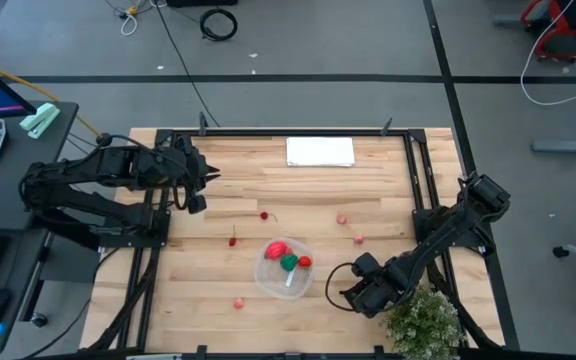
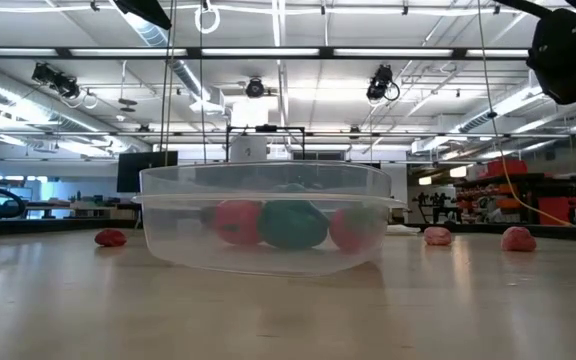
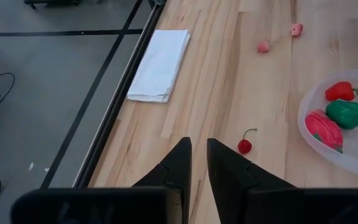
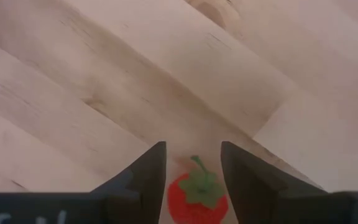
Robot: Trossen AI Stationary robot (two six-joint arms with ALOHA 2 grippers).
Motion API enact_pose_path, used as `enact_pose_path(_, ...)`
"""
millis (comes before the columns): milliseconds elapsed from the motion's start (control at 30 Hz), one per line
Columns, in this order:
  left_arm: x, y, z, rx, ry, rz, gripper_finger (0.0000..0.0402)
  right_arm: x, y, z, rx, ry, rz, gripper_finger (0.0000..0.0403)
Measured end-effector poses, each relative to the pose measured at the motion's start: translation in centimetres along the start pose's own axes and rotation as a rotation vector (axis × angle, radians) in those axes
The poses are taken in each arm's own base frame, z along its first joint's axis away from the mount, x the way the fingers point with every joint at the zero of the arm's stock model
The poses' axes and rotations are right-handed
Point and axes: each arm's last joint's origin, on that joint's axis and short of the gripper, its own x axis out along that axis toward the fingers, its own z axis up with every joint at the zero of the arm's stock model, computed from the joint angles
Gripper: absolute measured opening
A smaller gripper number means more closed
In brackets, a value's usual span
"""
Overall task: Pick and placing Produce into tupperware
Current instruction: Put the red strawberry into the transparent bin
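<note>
The tupperware [image 1: 285,268] is a clear round container on the table's near middle. It holds two red pieces and one green piece [image 2: 293,225]. Several loose produce pieces lie around it: two cherries [image 1: 264,215], pink bits [image 1: 341,219] and another pink piece [image 1: 238,302]. My right gripper [image 1: 346,293] is low over the wood, just right of the tupperware, part open around a red strawberry [image 4: 194,199]. My left gripper [image 1: 200,190] waits near the table's far-left part, raised, with its fingers together [image 3: 199,142]. My right gripper is not yet closed on the strawberry's red body [image 4: 174,202], one finger [image 4: 151,177] on each side. Its green leaf cap faces up toward the wrist. The fingers point down at the wood. I cannot tell whether the strawberry rests on the table or hangs clear.
A flat white rectangle [image 1: 320,151] lies at the far edge. A bushy green plant [image 1: 423,320] stands at the near-right corner, close behind my right arm. Black frame rails run along the table's left and right sides. Bare wood lies between the tupperware and the far edge.
</note>
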Motion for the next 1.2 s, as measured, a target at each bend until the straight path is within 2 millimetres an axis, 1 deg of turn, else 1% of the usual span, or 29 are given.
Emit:
enact_pose_path(267,0.0,0.0,0.0,0.0,0.0,0.0,0.0059,-0.1,-0.1,-0.7,0.016,0.005,0.004,0.0143)
enact_pose_path(433,0.0,0.0,0.0,0.0,0.0,0.0,0.0053,-0.1,-0.1,-0.9,0.02,0.005,0.006,0.0121)
enact_pose_path(700,0.0,0.0,0.0,0.0,0.0,0.0,0.0059,0.0,-0.1,-0.9,0.02,0.004,0.005,0.0079)
enact_pose_path(1000,0.0,0.0,0.0,0.0,0.0,0.0,0.0052,1.9,-1.0,-0.9,0.026,0.01,0.036,0.0026)
enact_pose_path(1100,0.0,0.0,0.0,0.001,0.0,0.0,0.0056,2.1,-1.1,-0.9,0.026,-0.004,0.034,0.0007)
enact_pose_path(1200,0.0,0.0,0.0,0.0,0.0,-0.001,0.0059,1.9,-1.0,-0.7,0.033,-0.043,0.047,0.0006)
